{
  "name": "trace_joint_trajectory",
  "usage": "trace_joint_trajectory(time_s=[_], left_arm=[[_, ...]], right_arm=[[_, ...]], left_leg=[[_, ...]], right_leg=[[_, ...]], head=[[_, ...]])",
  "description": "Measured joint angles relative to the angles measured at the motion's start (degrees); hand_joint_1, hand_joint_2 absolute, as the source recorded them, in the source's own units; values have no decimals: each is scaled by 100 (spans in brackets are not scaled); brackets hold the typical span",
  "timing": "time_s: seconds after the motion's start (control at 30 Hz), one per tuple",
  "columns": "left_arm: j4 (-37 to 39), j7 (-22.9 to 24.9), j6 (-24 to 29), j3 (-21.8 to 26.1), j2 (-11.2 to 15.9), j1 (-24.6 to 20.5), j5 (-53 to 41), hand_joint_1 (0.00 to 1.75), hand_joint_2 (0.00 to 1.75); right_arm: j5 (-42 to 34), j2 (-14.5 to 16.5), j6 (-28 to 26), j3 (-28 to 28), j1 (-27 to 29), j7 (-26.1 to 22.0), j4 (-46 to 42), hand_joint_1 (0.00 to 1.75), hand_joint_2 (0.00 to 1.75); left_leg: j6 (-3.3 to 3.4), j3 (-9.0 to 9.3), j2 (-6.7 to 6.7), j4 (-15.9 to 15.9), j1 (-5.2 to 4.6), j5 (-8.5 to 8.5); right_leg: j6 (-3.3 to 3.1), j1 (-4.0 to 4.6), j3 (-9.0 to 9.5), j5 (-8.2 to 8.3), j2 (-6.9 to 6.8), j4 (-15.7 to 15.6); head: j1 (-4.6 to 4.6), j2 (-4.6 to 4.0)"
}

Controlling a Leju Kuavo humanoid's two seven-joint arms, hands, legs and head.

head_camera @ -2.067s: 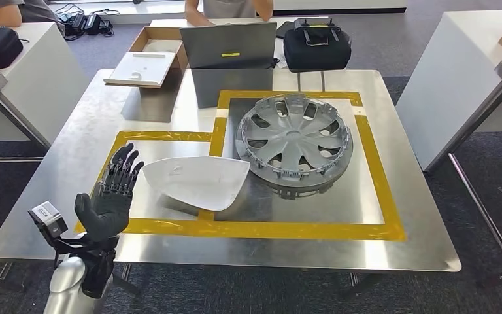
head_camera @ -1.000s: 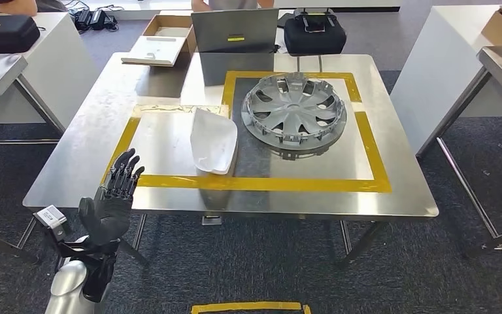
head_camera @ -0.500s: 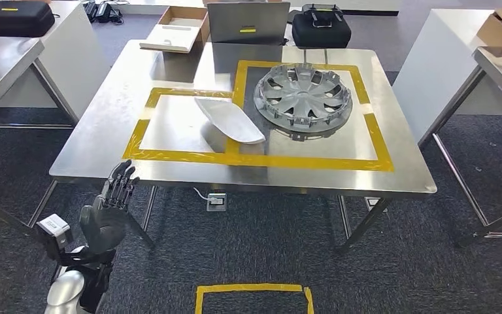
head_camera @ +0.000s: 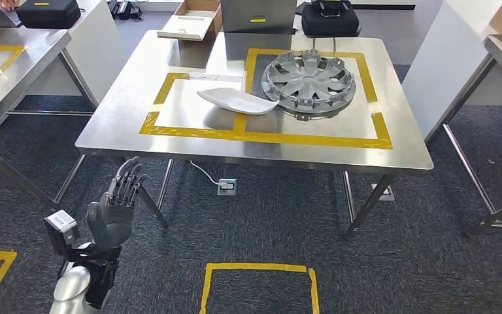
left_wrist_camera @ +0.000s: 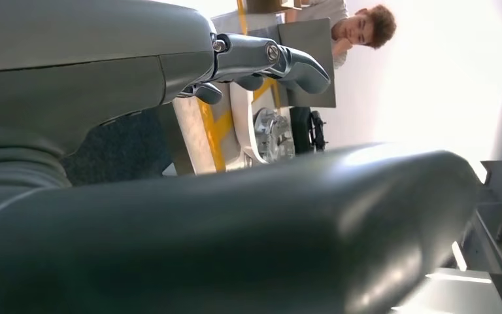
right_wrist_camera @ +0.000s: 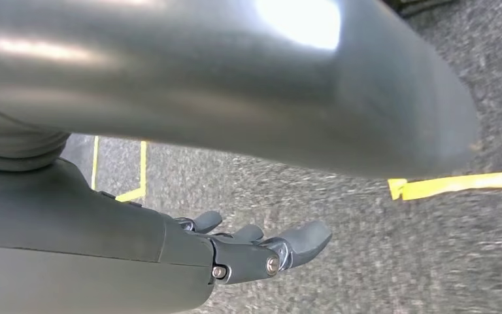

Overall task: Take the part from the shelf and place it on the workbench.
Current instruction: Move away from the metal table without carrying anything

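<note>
Your robot has backed away from the bench (head_camera: 104, 140), leaving the white mirror cover (head_camera: 237, 101) on the taped square beside the hubcap (head_camera: 308, 76), with left hand (head_camera: 112, 214) and right hand (right_wrist_camera: 248, 248) empty, fingers apart, so placement looks finished.

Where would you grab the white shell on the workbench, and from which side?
Probably the white shell's near long edge, coming from the robot's side of the workbench. It lies flat and shallow inside the yellow tape outline, tapering toward the wheel cover, which crowds that tip. The broader end by the open steel gives fingers room to slip under the rim.
</note>
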Motion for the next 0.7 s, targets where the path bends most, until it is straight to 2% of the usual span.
trace_joint_trajectory(time_s=[0.03,0.07,0.1,0.13,0.17,0.2,0.23,0.27,0.3,0.33,0.4,0.43,0.47,0.5,0.57,0.6,0.63,0.67,0.7], left_arm=[[2,3,0,-2,0,-8,-4,0,0],[3,4,0,-2,0,-12,-7,0,0],[5,7,0,-2,0,-13,-8,0,0],[7,9,0,-3,0,-13,-8,0,0],[7,11,0,-3,0,-13,-9,0,0],[5,11,0,-4,-1,-15,-9,0,0],[-3,12,0,-5,-1,-20,-9,0,0],[-18,11,0,-7,-2,-24,-10,0,0],[-36,10,0,-8,-3,-23,-12,0,0],[-54,11,0,-10,-4,-21,-15,0,0],[-72,13,0,-11,-6,-7,-21,0,0],[-77,15,0,-11,-7,-5,-23,0,0],[-83,16,0,-11,-8,-2,-24,0,0],[-92,17,0,-11,-10,2,-24,0,0],[-114,22,0,-11,-12,17,-24,0,0],[-120,26,0,-11,-13,28,-25,0,0],[-124,30,1,-11,-13,39,-25,0,0],[-127,36,5,-11,-13,52,-25,0,0],[-133,42,9,-11,-13,64,-25,0,0]], right_arm=[[-4,0,-1,0,7,1,0,0,0],[-6,0,-2,0,15,1,0,0,0],[-5,0,-3,0,22,1,0,0,0],[-5,1,-3,0,27,1,0,0,0],[-5,2,-3,0,29,1,0,0,0],[-5,4,-3,0,29,1,0,0,0],[-5,5,-4,0,28,1,-1,0,0],[-5,5,-5,0,27,1,-1,0,0],[-5,5,-7,-1,26,-1,-2,0,0],[-5,5,-9,-1,25,-3,-2,0,0],[-5,5,-11,-1,35,-4,-2,0,0],[-5,5,-12,0,44,-2,-2,0,0],[-4,8,-13,0,55,0,-1,0,0],[-3,11,-14,0,62,1,-1,0,0],[-1,15,-14,0,60,-2,0,0,0],[1,14,-14,0,57,-5,0,0,0],[2,14,-14,0,55,-7,0,0,0],[5,14,-14,0,54,-7,0,0,0],[10,13,-14,0,52,-7,0,0,0]], left_leg=[[-25,-86,46,357,2,-322],[-53,-150,73,748,10,-563],[-77,-168,85,1067,16,-660],[-93,-116,90,1234,22,-607],[-103,29,93,1212,30,-457],[-108,285,98,978,41,-305],[-110,618,102,578,50,-275],[-85,946,99,139,46,-333],[-51,1180,99,-215,40,-431],[-4,1294,96,-423,24,-525],[115,1247,108,-481,3,-479],[177,1191,123,-477,2,-420],[232,1122,137,-484,7,-349],[271,1039,150,-490,14,-272],[300,846,155,-482,7,-119],[298,744,156,-473,4,-40],[291,640,157,-461,1,36],[280,540,158,-443,1,105],[265,443,158,-421,1,168]], right_leg=[[-16,-1,-91,76,-15,1],[-15,-1,-185,152,-38,6],[-7,-2,-282,226,-62,15],[5,-4,-381,296,-83,27],[23,-8,-481,362,-102,47],[45,-14,-574,423,-116,77],[73,-13,-658,476,-124,117],[106,-9,-722,522,-127,159],[140,-1,-757,568,-126,188],[177,3,-777,618,-125,197],[258,-14,-797,704,-118,180],[297,-30,-833,641,-113,218],[331,-43,-893,466,-107,344],[357,-52,-979,190,-103,584],[394,-54,-1181,-401,-99,1330],[404,-54,-1232,-538,-98,1676],[407,-54,-1209,-530,-97,1886],[403,-54,-1085,-401,-97,1899],[392,-54,-849,-231,-96,1696]], head=[[-20,0],[-31,0],[-34,0],[-37,0],[-40,0],[-42,0],[-47,0],[-55,0],[-52,0],[-52,0],[-43,0],[-44,0],[-38,0],[-32,0],[-14,0],[-10,0],[-8,0],[-6,0],[-4,0]])
